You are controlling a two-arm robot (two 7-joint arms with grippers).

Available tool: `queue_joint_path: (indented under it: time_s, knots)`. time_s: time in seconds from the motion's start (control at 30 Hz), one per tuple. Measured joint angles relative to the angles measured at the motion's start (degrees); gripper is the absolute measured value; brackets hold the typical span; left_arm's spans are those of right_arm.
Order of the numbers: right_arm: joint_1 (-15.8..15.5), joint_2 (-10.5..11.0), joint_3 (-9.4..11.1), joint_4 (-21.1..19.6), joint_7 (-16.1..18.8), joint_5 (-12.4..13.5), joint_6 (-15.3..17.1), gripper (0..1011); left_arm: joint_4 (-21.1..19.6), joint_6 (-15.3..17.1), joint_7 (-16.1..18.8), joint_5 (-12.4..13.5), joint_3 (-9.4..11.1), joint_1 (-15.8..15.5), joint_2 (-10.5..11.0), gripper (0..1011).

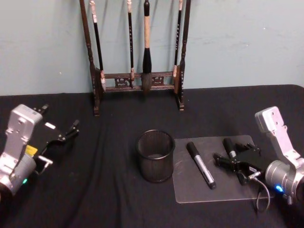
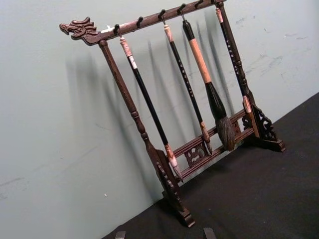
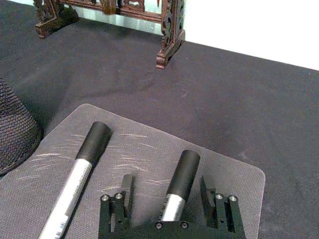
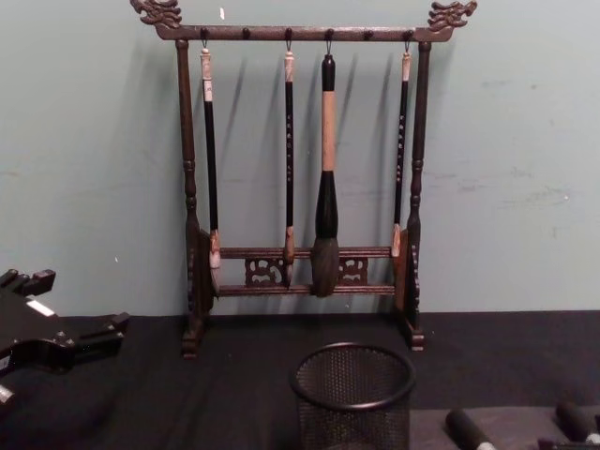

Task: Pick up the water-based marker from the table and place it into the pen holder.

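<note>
**Right claw poised over the marker, squeeze to come**

We've got the right claw (image 3: pixel 167 181) down low over the clear mat (image 3: pixel 239 169), spread wide, with one finger on each side of the marker (image 3: pixel 182 172). As far as we can tell, neither finger touches it yet. The marker lies flat on the mat, its black cap pointing toward the back wall. Next along, toward the cup, a second marker (image 3: pixel 82 162) lies on the same mat, near but apart. Past that stands the pen holder (image 1: pixel 156 164), a black mesh cup, upright on the bench (image 1: pixel 109 190) just beside the mat's edge. Behind it all is the wooden brush rack (image 1: pixel 124 82). The left claw (image 1: pixel 59 142) is parked on the left of the bench, fingers spread, holding nothing.

We read this as the grasp itself. The barrel is round and smooth, so it may roll. We'd want it centred between the fingers, with both closing evenly and low enough to catch its widest part. Then lift straight up, clear of its neighbour. Over the cup, we'd tip it upright before letting go and keep off the rim, because a light mesh cup could topple.
</note>
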Motion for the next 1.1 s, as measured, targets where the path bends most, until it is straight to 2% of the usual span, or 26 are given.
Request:
queue_joint_path:
  time_s: [0.13, 0.17, 0.23, 0.27, 0.37, 0.4, 0.6, 0.67, 0.73, 1.1]
  knots:
    - [0.0, 0.0, 0.0, 0.0, 0.0, 0.0, 0.0, 810, 0.0, 0.0, 0.0, 0.0, 0.0, 0.0, 0.0, 1009]
    - [0.0, 0.0, 0.0, 0.0, 0.0, 0.0, 0.0, 758, 0.0, 0.0, 0.0, 0.0, 0.0, 0.0, 0.0, 1009]
    - [0.0, 0.0, 0.0, 0.0, 0.0, 0.0, 0.0, 717, 0.0, 0.0, 0.0, 0.0, 0.0, 0.0, 0.0, 1009]
    - [0.0, 0.0, 0.0, 0.0, 0.0, 0.1, 0.0, 659, 0.0, 0.0, 0.0, 0.0, 0.0, 0.0, 0.0, 1010]
    - [0.0, 0.0, 0.0, 0.0, 0.0, 0.1, 0.0, 602, 0.0, 0.0, 0.0, 0.0, 0.0, 0.0, 0.0, 1009]
    - [0.0, 0.0, 0.0, -0.1, -0.1, 0.1, 0.0, 538, 0.0, 0.0, 0.0, 0.0, 0.0, 0.0, 0.0, 1009]
    - [0.0, 0.0, 0.0, -0.1, -0.1, 0.1, -0.1, 374, 0.0, 0.0, 0.0, 0.0, 0.0, 0.0, 0.0, 1009]
    - [0.0, 0.0, 0.0, -0.1, -0.1, 0.1, -0.1, 273, 0.0, 0.0, 0.0, 0.0, 0.0, 0.0, 0.0, 1009]
    - [0.0, 0.0, 0.0, -0.1, -0.1, 0.1, -0.1, 239, 0.0, 0.0, 0.0, 0.0, 0.0, 0.0, 0.0, 1009]
    - [0.0, 0.0, 0.0, -0.1, -0.1, 0.1, -0.1, 237, 0.0, 0.0, 0.0, 0.0, 0.0, 0.0, 0.0, 1009]
